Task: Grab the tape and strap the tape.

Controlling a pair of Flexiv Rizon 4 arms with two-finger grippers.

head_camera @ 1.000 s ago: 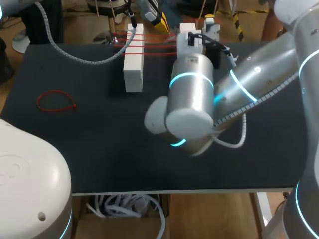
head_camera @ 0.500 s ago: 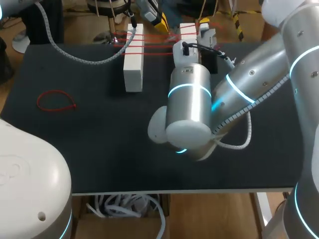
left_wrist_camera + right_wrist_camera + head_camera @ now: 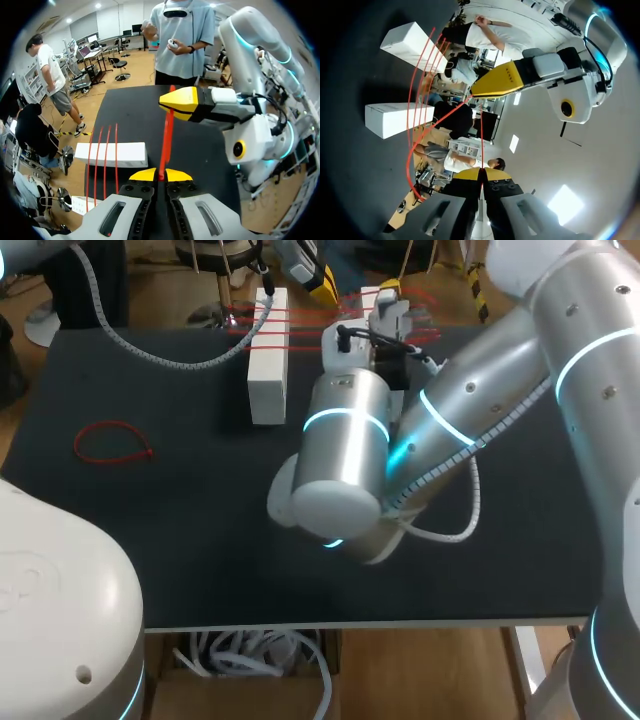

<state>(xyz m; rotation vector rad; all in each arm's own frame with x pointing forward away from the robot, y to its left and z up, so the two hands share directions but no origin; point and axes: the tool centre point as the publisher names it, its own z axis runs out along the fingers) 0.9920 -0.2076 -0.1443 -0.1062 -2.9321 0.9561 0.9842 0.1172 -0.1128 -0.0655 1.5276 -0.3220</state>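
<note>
Two white blocks stand at the table's far side, the left block (image 3: 267, 380) in full view and the right block (image 3: 371, 300) mostly hidden behind my right arm. Several red tapes (image 3: 300, 325) stretch between them. Another red tape (image 3: 166, 135) runs taut from my left gripper (image 3: 160, 175), which is shut on one end, to my right gripper (image 3: 182, 100). The right wrist view shows my right gripper (image 3: 481, 173) shut on the thin tape (image 3: 435, 122), which leads toward the left gripper (image 3: 500, 80). Both grippers (image 3: 385, 295) hover at the far edge.
A loose red tape loop (image 3: 110, 440) lies on the black table (image 3: 200, 540) at the left. My right arm's large silver elbow (image 3: 340, 460) hangs over the table's middle. A grey ribbed cable (image 3: 160, 355) from my left arm droops over the far left.
My right arm has swung left, its elbow shifting toward the white blocks and its gripper moving left along the far edge. The left arm and the loose loop have stayed put.
</note>
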